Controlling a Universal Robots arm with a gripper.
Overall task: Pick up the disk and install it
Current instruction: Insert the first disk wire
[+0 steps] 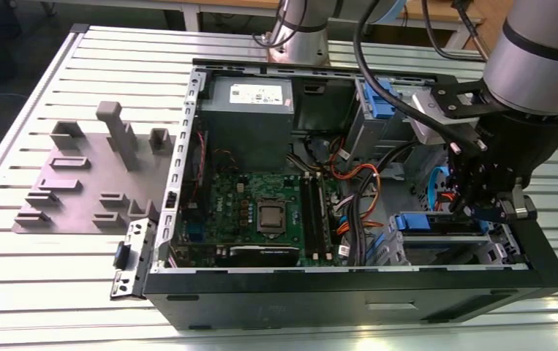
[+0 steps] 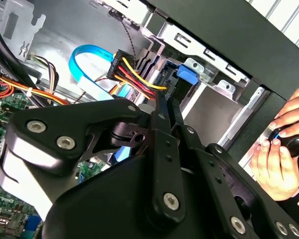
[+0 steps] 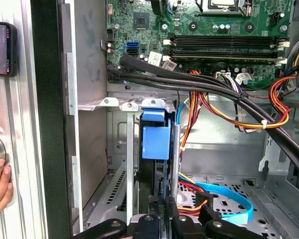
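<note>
The gripper (image 1: 483,191) is seen lowered into the open case (image 1: 357,292) at the exterior view's right, over the drive bay (image 3: 119,149). The disk (image 3: 156,142) stands on edge in that bay, its blue bracket up, gripped between nearly closed fingers (image 2: 162,119). A hand (image 2: 284,144) rests just outside the case.

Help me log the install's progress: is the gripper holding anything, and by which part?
The disk, standing on edge in the drive bay. The fingers appear to pinch its end nearest the wrist, opposite the blue bracket end.
</note>
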